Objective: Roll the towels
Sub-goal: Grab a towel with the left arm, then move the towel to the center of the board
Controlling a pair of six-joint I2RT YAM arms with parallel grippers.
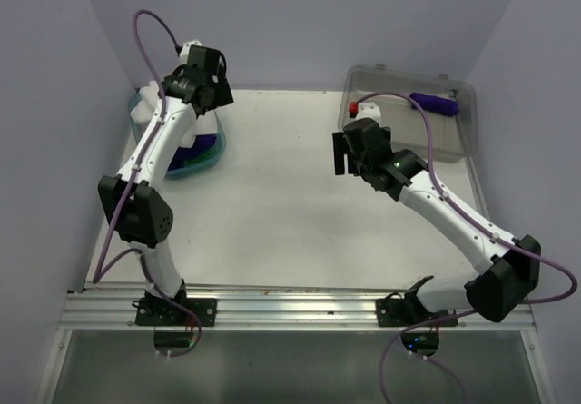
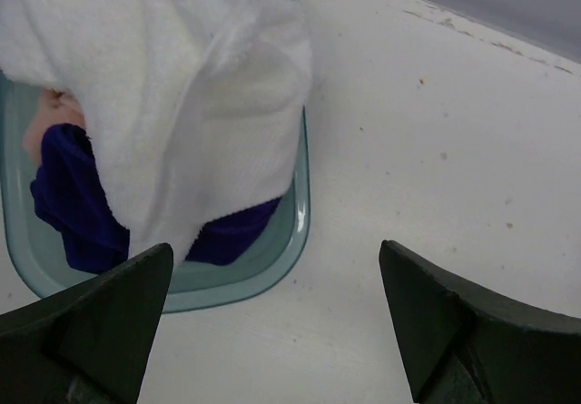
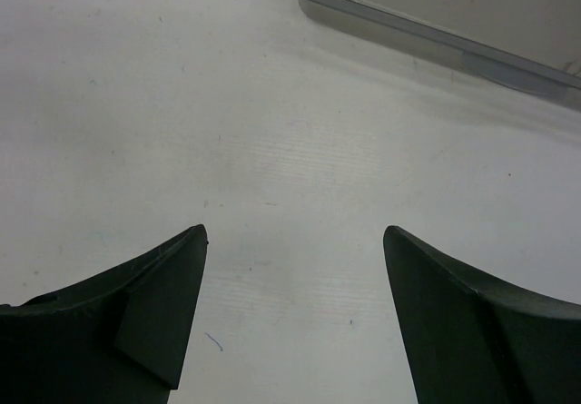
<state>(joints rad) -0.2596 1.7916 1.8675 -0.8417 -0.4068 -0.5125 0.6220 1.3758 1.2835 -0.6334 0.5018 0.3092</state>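
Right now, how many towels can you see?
4: white towel, dark purple towel and peach-pink towel piled in the teal basket; a purple roll in the clear bin. Others may be hidden.

The white towel [image 2: 182, 86] is noted as thick, fluffy matt cloth; the dark purple towel [image 2: 68, 209] is seen as finer ribbed cloth. The teal basket [image 2: 301, 206] is recorded as smooth translucent plastic, the grey bin [image 3: 408, 30] as clear glossy plastic. The table [image 2: 454, 150] is found matt white, lightly speckled and scuffed. The fingers [image 2: 100, 331] of the left gripper [image 2: 275, 263] are recorded as matt black plastic.
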